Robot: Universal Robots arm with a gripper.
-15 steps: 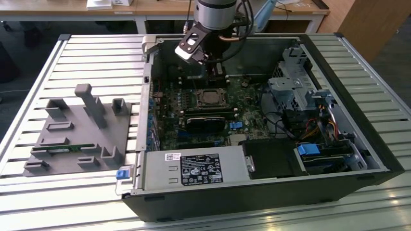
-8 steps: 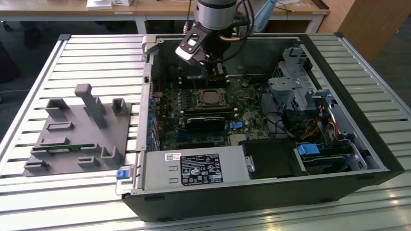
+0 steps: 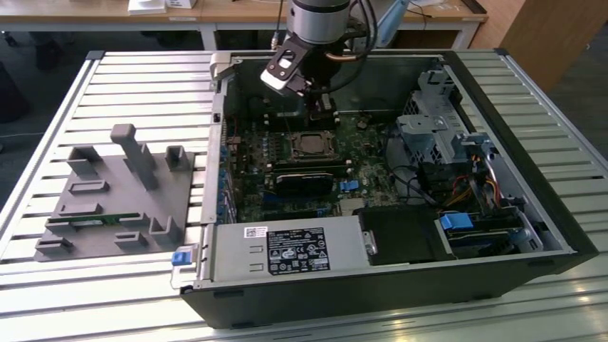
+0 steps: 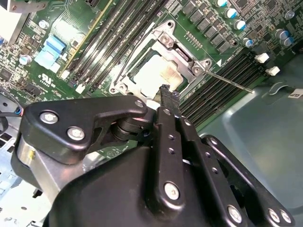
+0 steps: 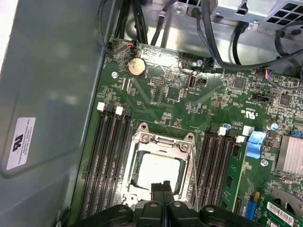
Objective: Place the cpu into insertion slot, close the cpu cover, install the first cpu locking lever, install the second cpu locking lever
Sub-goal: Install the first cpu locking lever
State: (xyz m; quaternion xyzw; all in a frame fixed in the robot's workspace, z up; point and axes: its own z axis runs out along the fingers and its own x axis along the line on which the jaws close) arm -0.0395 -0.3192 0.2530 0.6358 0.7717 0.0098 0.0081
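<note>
The cpu (image 5: 156, 171) lies in the socket on the green motherboard, its pale metal top showing through the square opening of the cpu cover (image 5: 142, 140). The cover lies flat over the chip. In the second wrist view the cpu (image 4: 152, 72) and cover (image 4: 166, 39) sit just beyond my fingertips. A thin locking lever (image 4: 232, 81) sticks out from a socket corner over the memory slots. My gripper (image 5: 164, 186) is shut with nothing in it, and hovers at the socket's edge. In the exterior view the gripper (image 3: 324, 112) hangs just behind the socket (image 3: 309, 144).
The open computer case (image 3: 513, 235) lies on a slatted table. Memory slots (image 5: 108, 156) flank the socket. Drive cages and cables (image 3: 437, 135) fill the exterior view's right, with the power supply (image 3: 285, 251) in front. A grey fixture block (image 3: 114, 192) stands outside on the left.
</note>
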